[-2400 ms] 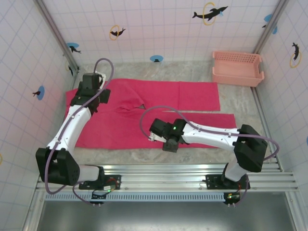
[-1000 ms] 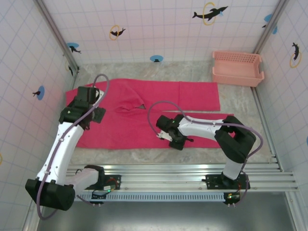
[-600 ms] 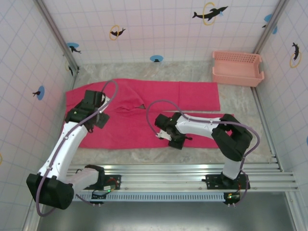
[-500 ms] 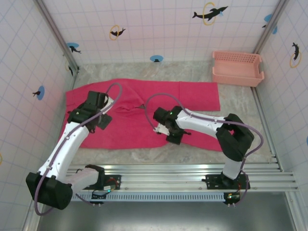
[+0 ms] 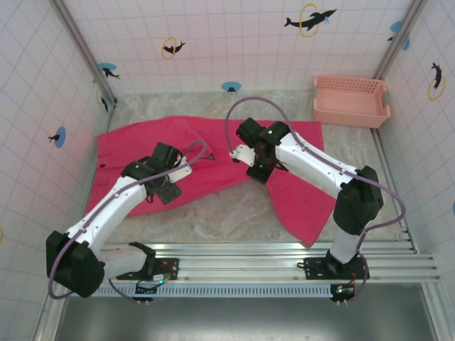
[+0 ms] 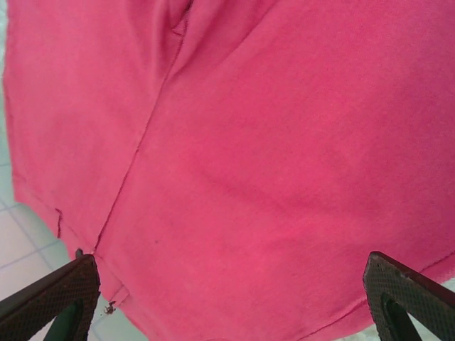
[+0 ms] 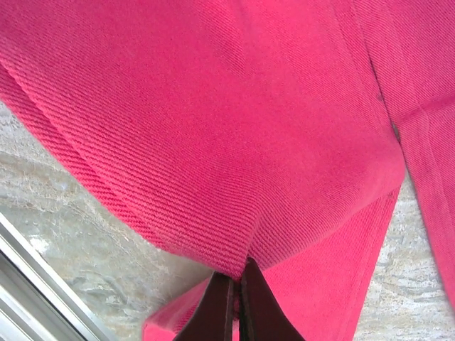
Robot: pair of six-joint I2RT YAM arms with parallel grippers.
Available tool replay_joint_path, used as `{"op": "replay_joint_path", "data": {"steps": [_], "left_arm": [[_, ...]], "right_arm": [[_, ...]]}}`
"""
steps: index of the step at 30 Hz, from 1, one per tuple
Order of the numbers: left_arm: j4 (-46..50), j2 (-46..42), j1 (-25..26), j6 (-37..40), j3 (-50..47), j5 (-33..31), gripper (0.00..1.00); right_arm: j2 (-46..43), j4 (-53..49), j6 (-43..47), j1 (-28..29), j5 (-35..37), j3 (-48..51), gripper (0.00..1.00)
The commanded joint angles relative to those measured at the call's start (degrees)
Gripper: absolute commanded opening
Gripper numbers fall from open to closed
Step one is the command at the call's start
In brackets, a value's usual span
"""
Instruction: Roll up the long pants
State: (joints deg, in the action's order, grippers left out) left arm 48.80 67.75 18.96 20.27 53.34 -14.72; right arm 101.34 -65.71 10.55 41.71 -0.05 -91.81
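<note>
While my right claw pinches the long pants and left claw gapes, I'd lay them flat, hems aligned.

The grey marbled table carries the long pants and a pink basket

The surface is seen from above and behind; the pants are viewed closely by both wrist cameras.
</note>
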Motion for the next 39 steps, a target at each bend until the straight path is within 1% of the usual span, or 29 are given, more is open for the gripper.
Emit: {"op": "replay_joint_path", "data": {"steps": [1,3,5,9,12,15,19,22,24,26,28,29,30,31,32,33,34,35,36,39], "left_arm": [[1.7,0.6,0.7,1.4,-1.2,2.9,0.97],[1.2,0.3,0.9,1.5,-2.2,4.4,0.97],[2.9,-0.8,1.5,1.0,-2.8,5.7,0.98],[5.3,-7.6,1.9,1.7,-6.7,8.2,0.97],[8.6,-11.0,2.0,2.1,-6.1,10.1,0.98],[9.5,-10.9,2.0,3.9,-6.4,13.6,0.97],[8.4,-6.7,2.4,4.6,-6.3,15.8,0.97],[6.1,-3.7,2.7,3.3,-6.8,14.1,0.97],[3.3,-2.5,2.7,2.1,-8.2,11.3,0.97],[1.2,-1.3,2.7,2.6,-9.8,9.0,0.97],[-0.6,1.1,2.5,1.9,-11.1,5.4,0.97],[-1.1,2.3,2.5,1.7,-11.3,4.3,0.95],[-1.4,3.4,2.6,1.4,-11.3,3.5,0.91],[-1.7,4.4,2.4,1.0,-11.2,2.4,0.83],[-2.1,5.1,1.9,0.7,-11.3,1.6,0.62],[-2.9,5.6,1.1,0.2,-11.3,-0.2,0.37],[-3.5,6.0,0.1,-0.5,-11.4,-2.2,0.17],[-4.2,6.1,-1.2,-0.8,-11.4,-3.3,0.04],[-5.0,6.2,-2.7,-1.1,-11.4,-4.5,0.0],[-5.3,5.9,-4.6,-1.3,-10.8,-6.0,0.0]], "right_arm": [[0.2,-2.5,0.5,-2.4,-1.5,-3.9,0.0],[0.2,-2.5,0.3,-3.3,-2.4,-4.6,0.0],[0.1,-2.5,0.1,-4.0,-2.8,-5.0,0.0],[-0.1,-2.1,-0.2,-5.2,-3.9,-5.1,0.0],[0.5,-2.0,-0.6,-5.8,-4.5,-5.7,0.0],[1.0,-1.5,-0.8,-6.1,-5.6,-6.2,0.0],[1.6,-1.4,-1.0,-6.2,-6.0,-7.2,0.0],[1.6,-1.3,-1.1,-6.5,-7.0,-7.8,0.0],[1.5,-1.3,-1.3,-6.6,-7.7,-8.2,0.0],[1.3,-1.3,-1.3,-6.8,-8.1,-8.3,0.0],[1.1,-1.3,-1.1,-7.0,-8.8,-8.3,0.0],[1.0,-1.3,-1.1,-7.1,-8.9,-8.2,0.0],[0.8,-1.3,-1.0,-7.2,-9.4,-8.1,0.0],[0.6,-1.3,-0.9,-7.4,-10.0,-8.0,0.0],[0.5,-1.3,-0.9,-7.5,-10.1,-7.9,0.0],[0.3,-1.3,-0.7,-7.6,-10.1,-7.6,0.0],[0.0,-1.3,-0.7,-7.6,-10.3,-7.3,0.0],[-0.2,-1.3,-0.7,-7.7,-10.4,-7.0,0.0],[-0.5,-1.4,-0.6,-7.8,-10.4,-6.6,0.0],[-1.0,-1.3,-0.7,-8.1,-10.2,-5.4,0.0]]}}
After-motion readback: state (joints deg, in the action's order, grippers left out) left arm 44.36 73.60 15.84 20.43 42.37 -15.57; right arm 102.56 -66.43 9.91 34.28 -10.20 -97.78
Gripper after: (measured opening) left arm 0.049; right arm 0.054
